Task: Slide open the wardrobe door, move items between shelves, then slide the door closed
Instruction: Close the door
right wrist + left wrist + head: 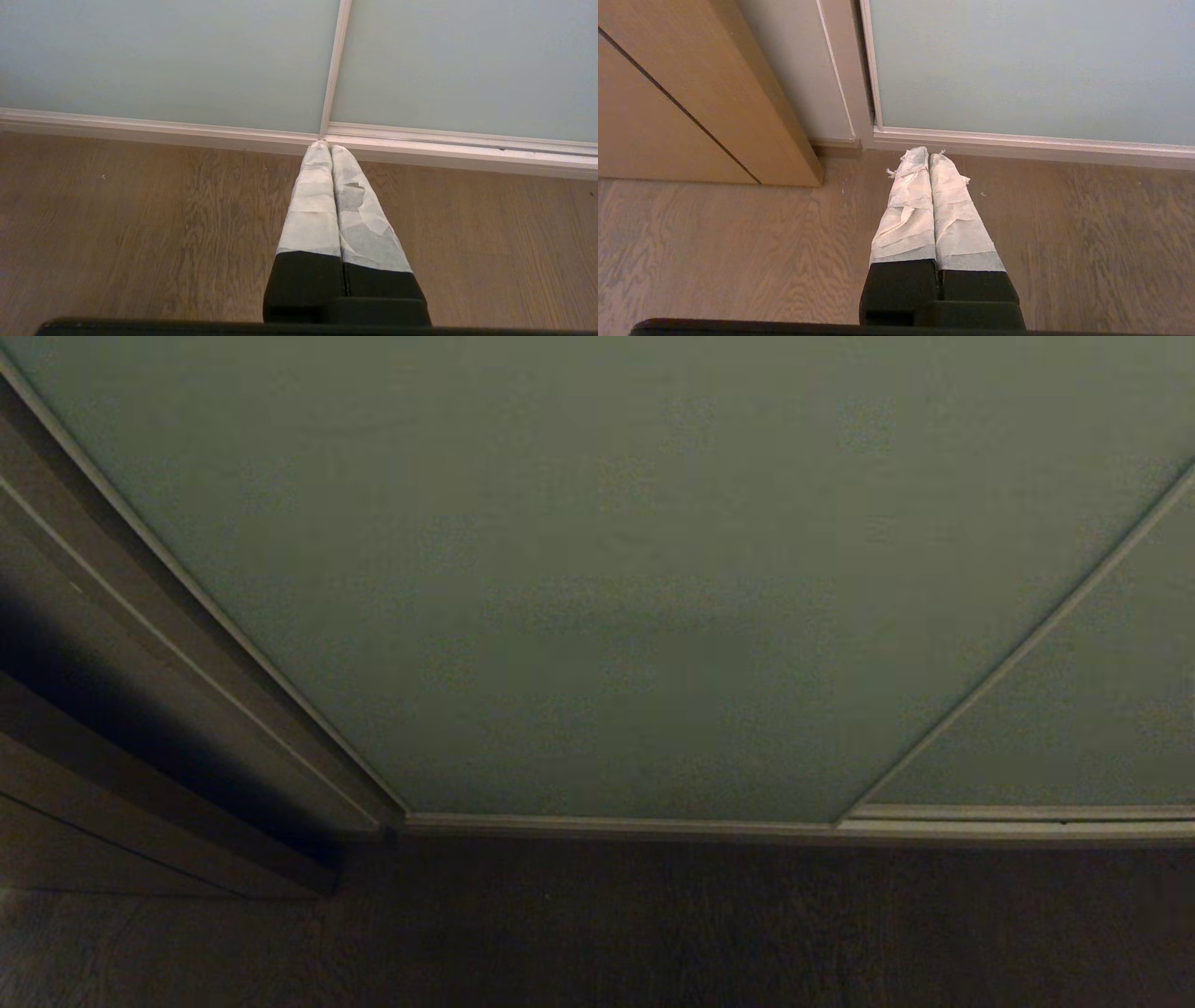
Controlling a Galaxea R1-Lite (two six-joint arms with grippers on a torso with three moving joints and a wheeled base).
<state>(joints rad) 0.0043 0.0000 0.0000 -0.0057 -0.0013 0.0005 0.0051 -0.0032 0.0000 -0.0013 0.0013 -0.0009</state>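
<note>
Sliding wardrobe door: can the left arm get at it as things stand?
Probably yes. The left gripper, jaws shut, hangs low over bare floor near the sliding wardrobe door and its left edge; nothing lies between them.

The wardrobe door (597, 569) is plain pale grey-green, edged by a silvery-beige frame (616, 822). The floor (714, 252) is brown with wood grain. At upper left, a tan wooden door frame (691, 93). Both grippers' fingers (310, 210) are black, wrapped white.

The sliding wardrobe door (597, 569) stands fully shut, blocking the way in — only bare wooden floor (714, 252) lies open before it.
</note>
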